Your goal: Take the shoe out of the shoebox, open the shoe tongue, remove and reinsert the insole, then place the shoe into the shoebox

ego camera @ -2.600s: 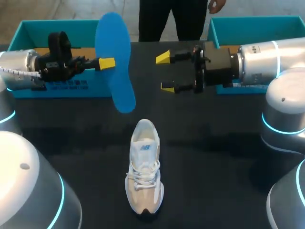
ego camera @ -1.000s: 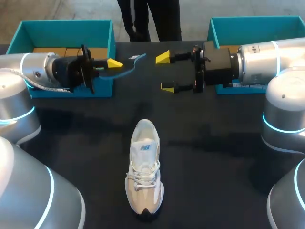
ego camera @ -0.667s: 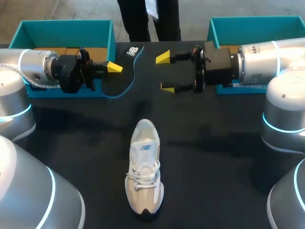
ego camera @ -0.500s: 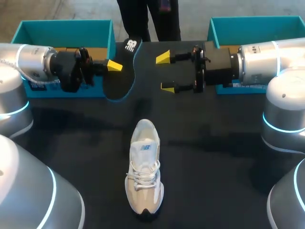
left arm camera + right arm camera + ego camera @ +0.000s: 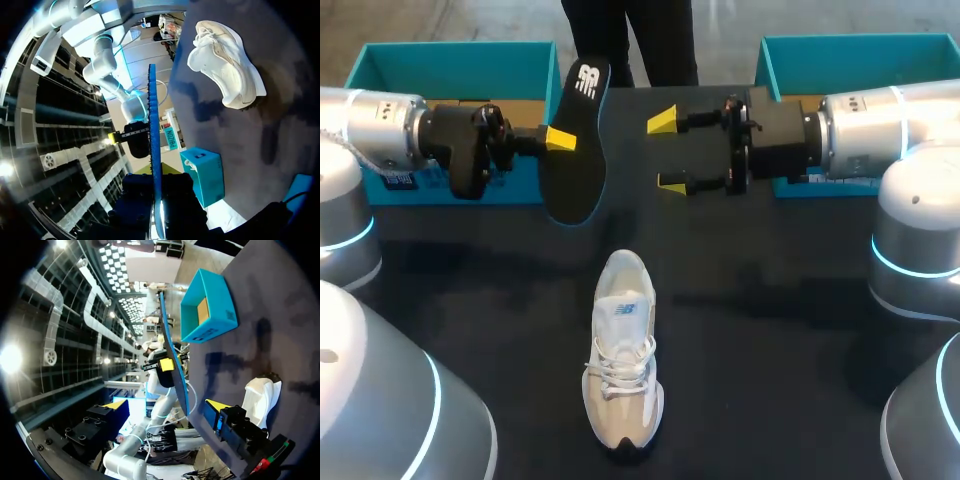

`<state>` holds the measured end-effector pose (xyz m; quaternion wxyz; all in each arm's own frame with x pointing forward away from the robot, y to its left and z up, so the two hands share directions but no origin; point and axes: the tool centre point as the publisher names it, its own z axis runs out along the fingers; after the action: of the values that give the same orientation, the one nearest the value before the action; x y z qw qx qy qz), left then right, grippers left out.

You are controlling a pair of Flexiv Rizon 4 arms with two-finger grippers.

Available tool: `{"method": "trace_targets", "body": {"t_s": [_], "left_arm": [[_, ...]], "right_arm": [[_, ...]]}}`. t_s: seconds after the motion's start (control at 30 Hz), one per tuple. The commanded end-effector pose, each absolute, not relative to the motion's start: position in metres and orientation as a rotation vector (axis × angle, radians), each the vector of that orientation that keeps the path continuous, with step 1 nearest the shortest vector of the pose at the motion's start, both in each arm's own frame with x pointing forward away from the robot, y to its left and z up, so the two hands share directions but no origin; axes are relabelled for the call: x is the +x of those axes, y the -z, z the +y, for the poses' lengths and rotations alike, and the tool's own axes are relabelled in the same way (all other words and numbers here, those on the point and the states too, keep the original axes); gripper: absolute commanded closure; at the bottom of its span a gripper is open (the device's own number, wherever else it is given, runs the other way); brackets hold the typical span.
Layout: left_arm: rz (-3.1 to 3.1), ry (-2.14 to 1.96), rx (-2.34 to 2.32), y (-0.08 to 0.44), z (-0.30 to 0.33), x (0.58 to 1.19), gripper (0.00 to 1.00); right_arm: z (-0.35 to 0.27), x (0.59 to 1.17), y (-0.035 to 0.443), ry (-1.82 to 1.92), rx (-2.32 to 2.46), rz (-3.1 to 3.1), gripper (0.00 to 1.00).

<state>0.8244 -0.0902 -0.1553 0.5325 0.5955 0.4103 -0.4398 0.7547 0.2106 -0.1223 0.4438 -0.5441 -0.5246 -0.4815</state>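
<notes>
Table (image 5: 770,330): dark, matte surface. White shoe (image 5: 623,350) stands on its sole, lower centre of frame, toe toward the bottom edge. Left claw (image 5: 560,138) clamped on the insole (image 5: 574,150), held on end above the table, upper left of centre; dark face showing, blue rim. Right claw (image 5: 666,152) spread wide, holding nothing, just right of the insole. Teal shoebox (image 5: 460,68) upper left; second shoebox (image 5: 850,60) upper right.

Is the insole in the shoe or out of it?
Out. The left gripper holds the insole up in the air, away from the shoe standing on the table.
</notes>
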Motion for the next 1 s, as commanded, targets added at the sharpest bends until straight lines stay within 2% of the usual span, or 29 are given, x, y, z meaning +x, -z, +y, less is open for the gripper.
{"method": "trace_targets", "body": {"t_s": [0.03,1.0], "left_arm": [[0.983,1.078,1.415,0.156,-0.089,0.822,1.00],[1.097,1.210,1.296,0.142,-0.108,0.810,1.00]], "right_arm": [[0.213,0.754,0.122,1.194,-1.355,-1.301,0.00],[0.213,0.754,0.122,1.194,-1.355,-1.301,0.00]]}}
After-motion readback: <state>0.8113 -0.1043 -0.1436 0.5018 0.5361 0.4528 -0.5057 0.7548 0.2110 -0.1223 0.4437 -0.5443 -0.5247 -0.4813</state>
